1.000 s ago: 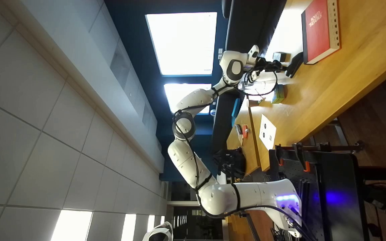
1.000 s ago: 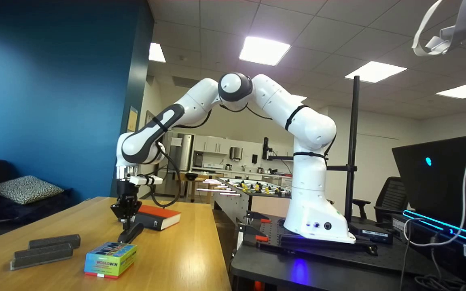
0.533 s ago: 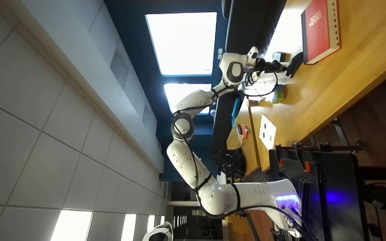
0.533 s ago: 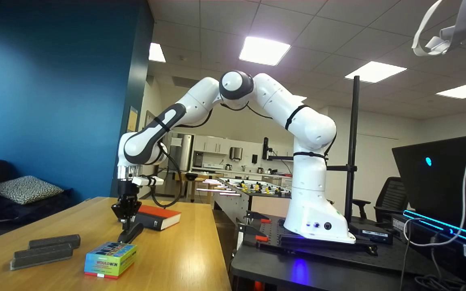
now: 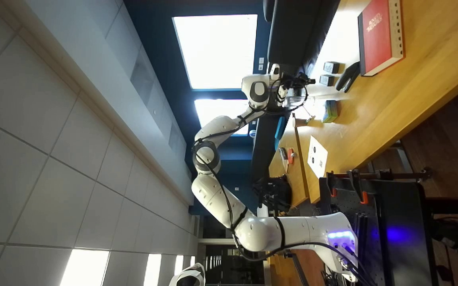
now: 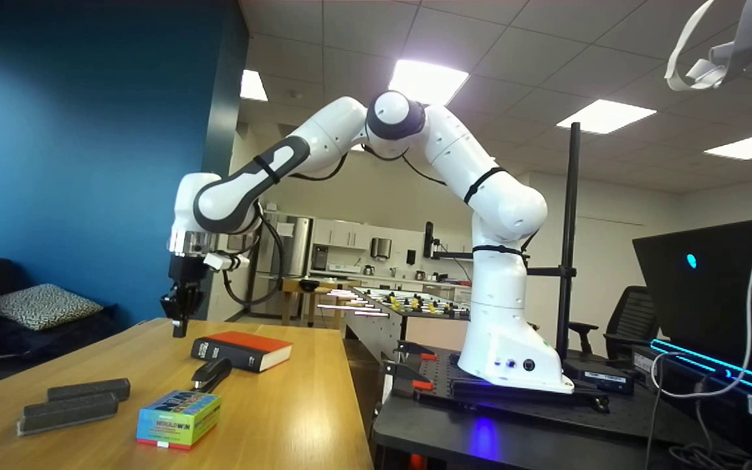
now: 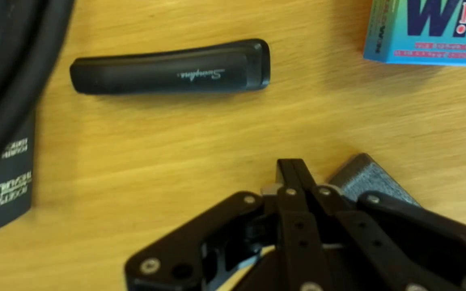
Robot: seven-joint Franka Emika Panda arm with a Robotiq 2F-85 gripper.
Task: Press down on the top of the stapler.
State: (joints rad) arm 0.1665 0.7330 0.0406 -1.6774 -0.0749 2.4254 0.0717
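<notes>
The claw (image 7: 291, 162), pressed together above the worktop (image 7: 156, 161), is best centred over the right end of the stapler (image 7: 160, 72) (wrist view) and lowered squarely for any remaining press.

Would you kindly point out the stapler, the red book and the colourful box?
Stapler (image 7: 170, 68), in the wrist view: its black top.
Red book (image 5: 378, 39), in an exterior view: its red cover.
Colourful box (image 6: 175, 423), in an exterior view: its lettered side face.

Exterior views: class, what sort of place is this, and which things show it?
Probably an office break room: an exterior view shows a foosball table, a fridge and wall cabinets.
</notes>
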